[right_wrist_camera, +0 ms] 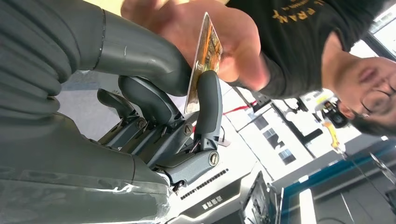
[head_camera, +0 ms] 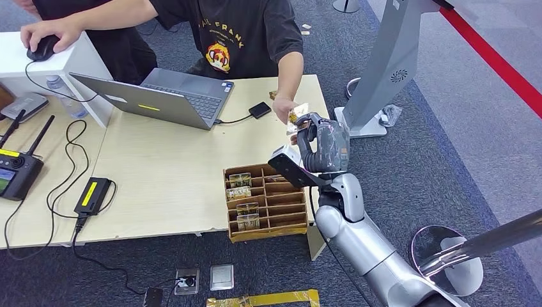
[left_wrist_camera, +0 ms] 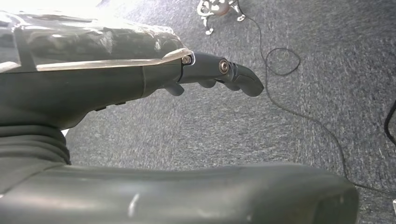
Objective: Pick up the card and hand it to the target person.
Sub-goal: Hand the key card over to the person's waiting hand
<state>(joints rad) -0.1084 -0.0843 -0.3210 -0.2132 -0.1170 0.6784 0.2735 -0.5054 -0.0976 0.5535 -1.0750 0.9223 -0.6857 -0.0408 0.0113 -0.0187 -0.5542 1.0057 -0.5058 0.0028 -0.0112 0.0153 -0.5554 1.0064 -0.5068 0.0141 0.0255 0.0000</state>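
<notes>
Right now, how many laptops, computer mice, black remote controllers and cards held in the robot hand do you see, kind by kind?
laptop: 1
computer mouse: 1
black remote controller: 1
card in right robot hand: 1
Total: 4

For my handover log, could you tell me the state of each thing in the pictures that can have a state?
card: upright, pinched by the right hand, touched by the person's hand
right hand: raised, holds the card
left hand: holds nothing, over the carpet
person's hand: on the card
laptop: lid open
wooden organizer: several cards in its left slots
</notes>
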